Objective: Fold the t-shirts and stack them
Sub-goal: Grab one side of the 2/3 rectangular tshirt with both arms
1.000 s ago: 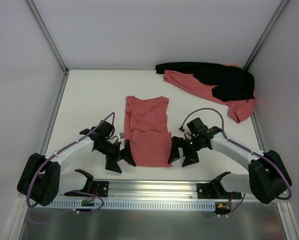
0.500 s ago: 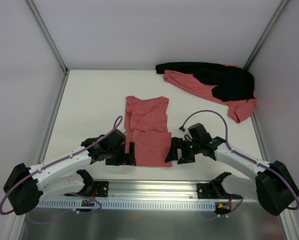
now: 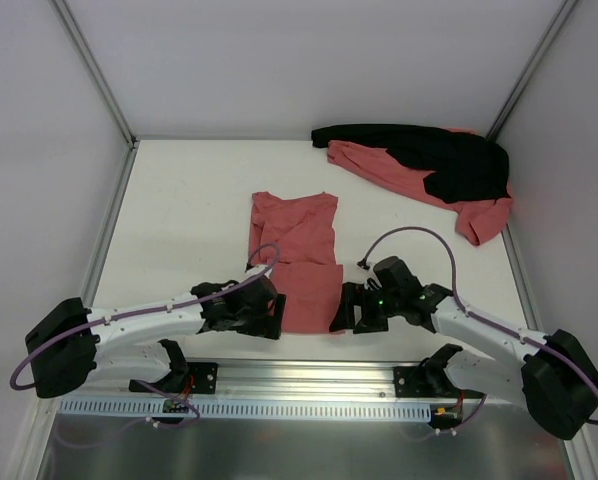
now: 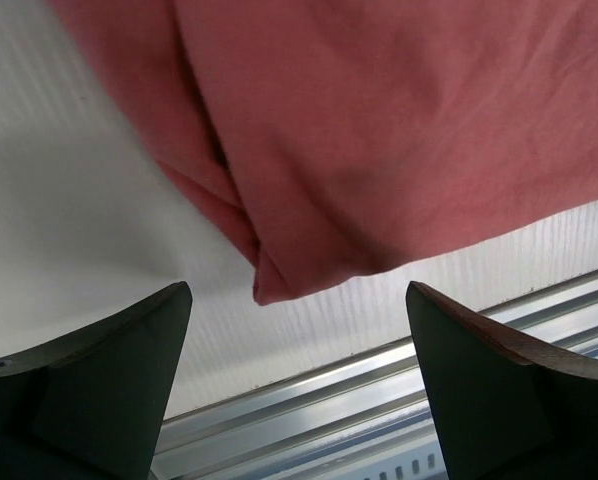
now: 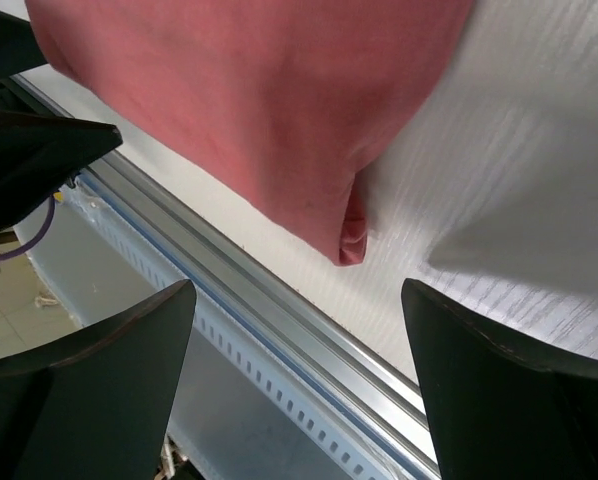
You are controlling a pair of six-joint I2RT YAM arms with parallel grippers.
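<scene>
Lower left gripper (image 4: 297,292) and right gripper (image 5: 298,287), both open and empty, over near corners of the t-shirt (image 3: 297,250); pinch all layers evenly.

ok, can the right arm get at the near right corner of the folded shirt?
Probably yes. The right gripper is open just beside the near right corner of the folded t-shirt, with nothing between them. The left gripper is at the other near corner, out of its way.
</scene>
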